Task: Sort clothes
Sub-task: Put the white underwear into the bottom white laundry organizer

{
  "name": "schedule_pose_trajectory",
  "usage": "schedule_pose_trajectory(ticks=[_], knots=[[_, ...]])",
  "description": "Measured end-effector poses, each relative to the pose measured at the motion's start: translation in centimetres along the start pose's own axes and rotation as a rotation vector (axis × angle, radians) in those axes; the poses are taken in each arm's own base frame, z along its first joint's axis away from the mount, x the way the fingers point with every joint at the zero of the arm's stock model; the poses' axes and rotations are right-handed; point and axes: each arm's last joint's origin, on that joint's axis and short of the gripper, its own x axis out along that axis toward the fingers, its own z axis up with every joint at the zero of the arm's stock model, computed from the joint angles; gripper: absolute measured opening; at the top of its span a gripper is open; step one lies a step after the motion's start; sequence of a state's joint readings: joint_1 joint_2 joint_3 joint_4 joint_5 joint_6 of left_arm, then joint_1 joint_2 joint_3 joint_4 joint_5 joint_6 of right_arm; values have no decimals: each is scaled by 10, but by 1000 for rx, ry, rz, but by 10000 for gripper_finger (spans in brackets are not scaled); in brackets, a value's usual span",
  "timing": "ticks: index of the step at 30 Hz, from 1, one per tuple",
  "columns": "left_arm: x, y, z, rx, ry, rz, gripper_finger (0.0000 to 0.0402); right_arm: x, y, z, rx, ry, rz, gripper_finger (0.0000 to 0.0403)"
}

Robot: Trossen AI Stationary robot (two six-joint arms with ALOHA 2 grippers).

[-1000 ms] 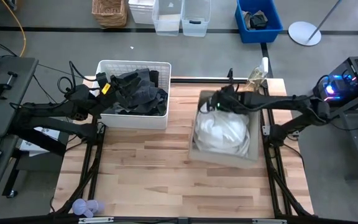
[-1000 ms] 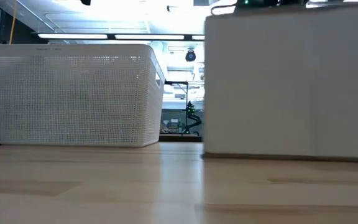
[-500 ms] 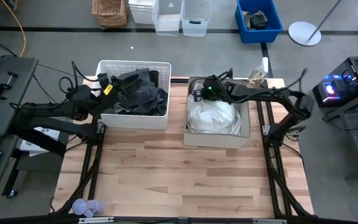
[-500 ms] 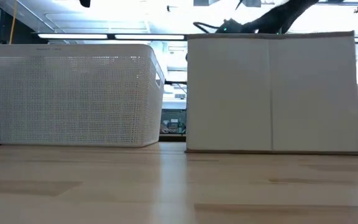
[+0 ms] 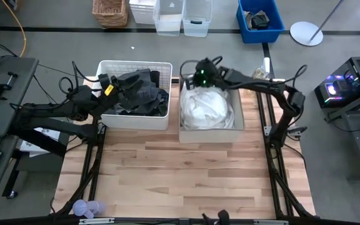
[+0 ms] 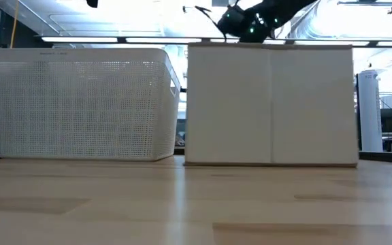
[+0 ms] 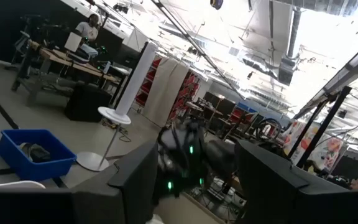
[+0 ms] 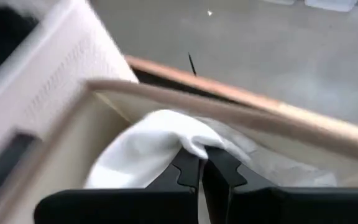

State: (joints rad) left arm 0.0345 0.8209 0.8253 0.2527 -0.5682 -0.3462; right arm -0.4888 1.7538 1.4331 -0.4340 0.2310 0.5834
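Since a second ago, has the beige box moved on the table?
Yes. In the high view the beige box has slid left, closing the gap to the white basket, which stayed put, and now sits almost against it.

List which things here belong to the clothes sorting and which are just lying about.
Belonging to the job:
dark clothes in the white basket
white clothes in the beige box
right gripper, fingers pinching white cloth

Lying about:
blue bin
wicker basket
clear tubs

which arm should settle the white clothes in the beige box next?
Right, probably. The right hand is at the beige box's far-left corner, fingers shut on a white garment. The left hand sits at the white basket of dark clothes.
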Motion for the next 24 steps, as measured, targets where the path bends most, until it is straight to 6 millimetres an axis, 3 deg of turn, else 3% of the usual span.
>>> schedule_pose_trajectory(ticks=[8, 16, 19, 24], knots=[[-4, 1, 5, -1, -14, -5, 201, -35, 7, 47, 38, -37, 89, 0], [-6, 1, 7, -5, -21, -8, 201, -69, 23, 45, -87, 158, 138, 10], [-6, 1, 7, -5, -21, -7, 201, -83, 28, 39, -164, 243, 118, 42], [-6, 1, 7, -5, -21, -8, 201, -112, 36, 33, -234, 320, 59, 131]])
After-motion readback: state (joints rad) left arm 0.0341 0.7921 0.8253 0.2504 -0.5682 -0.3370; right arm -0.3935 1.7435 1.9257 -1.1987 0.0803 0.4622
